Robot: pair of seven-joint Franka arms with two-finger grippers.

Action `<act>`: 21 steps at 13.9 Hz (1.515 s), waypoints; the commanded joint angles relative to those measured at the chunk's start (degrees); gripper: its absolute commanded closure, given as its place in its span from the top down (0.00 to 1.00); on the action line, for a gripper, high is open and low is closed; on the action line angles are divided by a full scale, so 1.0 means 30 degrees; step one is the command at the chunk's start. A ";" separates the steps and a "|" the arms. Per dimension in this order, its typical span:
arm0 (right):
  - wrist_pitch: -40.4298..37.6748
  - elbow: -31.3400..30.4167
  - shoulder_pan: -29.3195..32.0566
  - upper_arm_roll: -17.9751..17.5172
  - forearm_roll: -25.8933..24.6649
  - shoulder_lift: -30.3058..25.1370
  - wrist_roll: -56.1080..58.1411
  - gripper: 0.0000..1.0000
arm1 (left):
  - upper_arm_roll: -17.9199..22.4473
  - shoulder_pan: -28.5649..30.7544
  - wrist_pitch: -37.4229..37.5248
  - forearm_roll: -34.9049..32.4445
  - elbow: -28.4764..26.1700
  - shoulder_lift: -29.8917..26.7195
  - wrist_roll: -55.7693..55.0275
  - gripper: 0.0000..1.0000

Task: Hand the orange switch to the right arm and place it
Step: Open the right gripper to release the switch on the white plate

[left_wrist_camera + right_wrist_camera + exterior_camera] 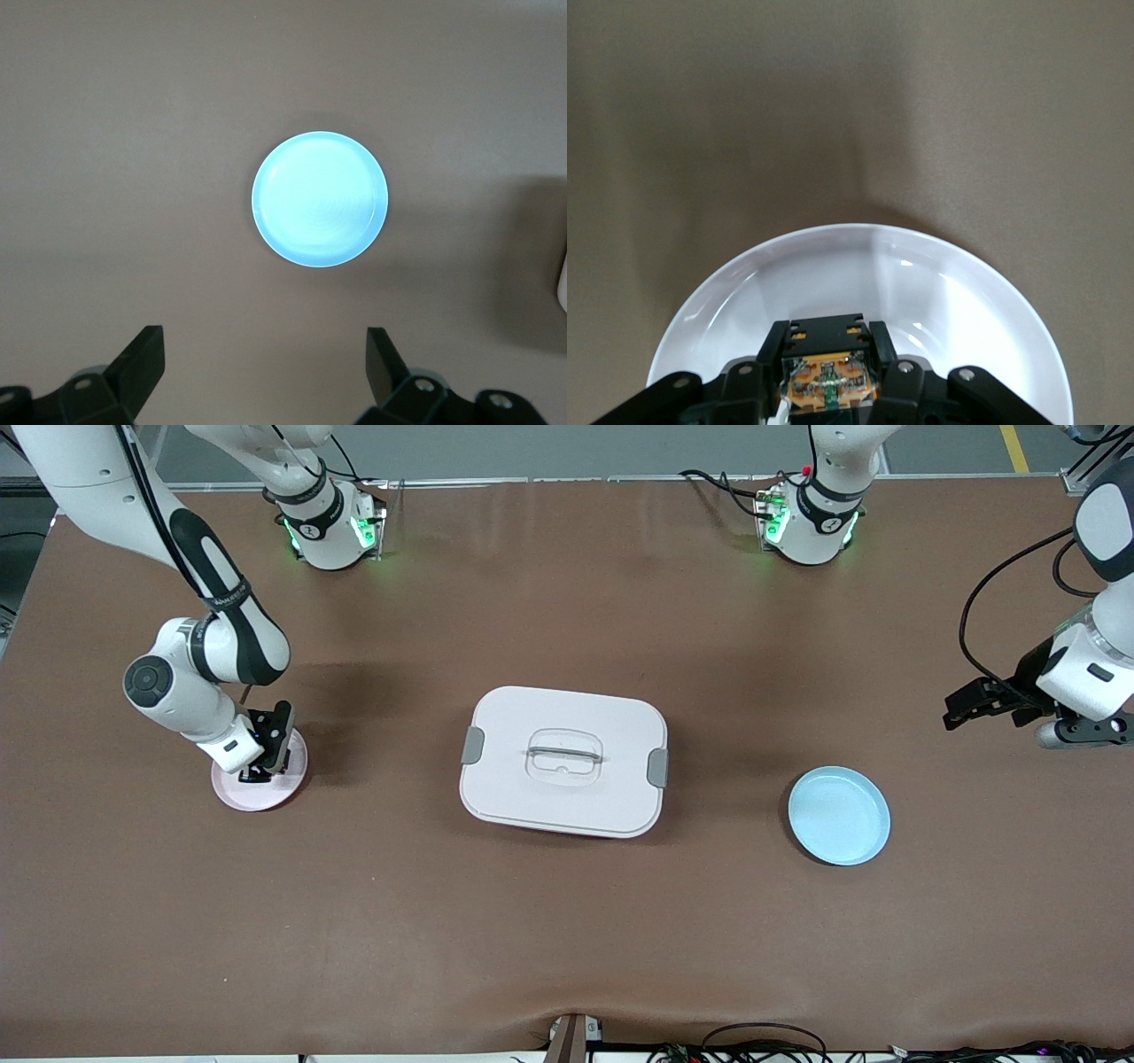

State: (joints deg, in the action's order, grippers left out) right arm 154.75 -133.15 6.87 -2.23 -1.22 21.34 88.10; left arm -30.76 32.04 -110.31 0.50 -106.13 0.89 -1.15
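Note:
The orange switch [828, 363], a small black boxy part with an orange section, sits between the fingers of my right gripper [828, 335]. That gripper is shut on it, low over the pale pink plate [948, 292]. In the front view the right gripper [259, 766] is over that plate [266, 795] toward the right arm's end of the table; the switch is hidden there. My left gripper [961, 713] is open and empty, up over bare table near the left arm's end. In the left wrist view the left gripper [266, 354] holds nothing.
A white lidded box [564, 762] with grey clips stands mid-table. A light blue plate [839, 816] lies empty toward the left arm's end, nearer the front camera than the left gripper; it also shows in the left wrist view [320, 198].

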 commanded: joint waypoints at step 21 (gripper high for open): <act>-0.4059 0.1199 0.0640 -0.0487 -0.0063 -0.0550 -0.2467 1.00 | 0.9903 -1.1205 -0.0349 -0.0195 -0.0396 -0.0590 -0.0115 1.00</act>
State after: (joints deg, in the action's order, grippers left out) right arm 145.93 -130.08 8.20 -2.45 -1.18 21.44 84.19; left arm -2.24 0.11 -111.40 0.50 -106.43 0.20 -1.22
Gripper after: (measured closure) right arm 0.000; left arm 0.000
